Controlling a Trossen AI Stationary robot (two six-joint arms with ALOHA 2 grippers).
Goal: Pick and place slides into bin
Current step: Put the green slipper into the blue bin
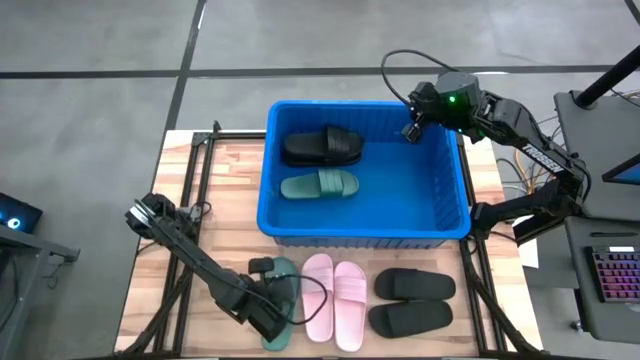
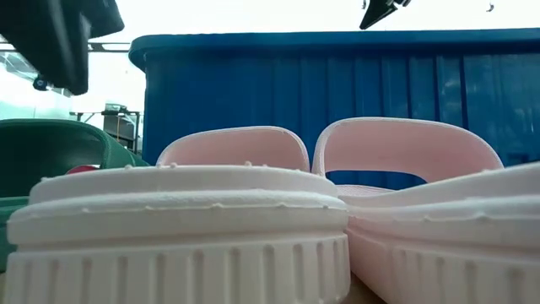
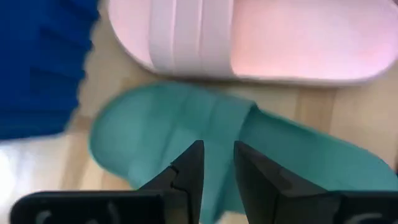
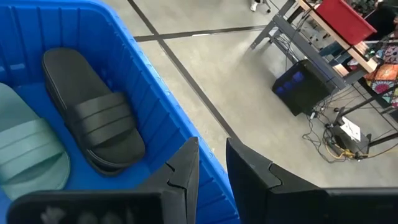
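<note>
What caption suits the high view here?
Left gripper over a green slide on the table; right gripper above the blue bin, which holds two black slides and one green slide.

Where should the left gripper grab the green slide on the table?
Best by the strap of the green slide: it arches above the sole, giving an edge to pinch. The left gripper hovers above it, fingers slightly apart, so coming straight down over the strap's edge seems most direct.

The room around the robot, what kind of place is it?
Probably a robot lab or workshop: bare grey concrete floor, a keyboard beside the wooden table, and cables and equipment racks beyond the blue bin.
</note>
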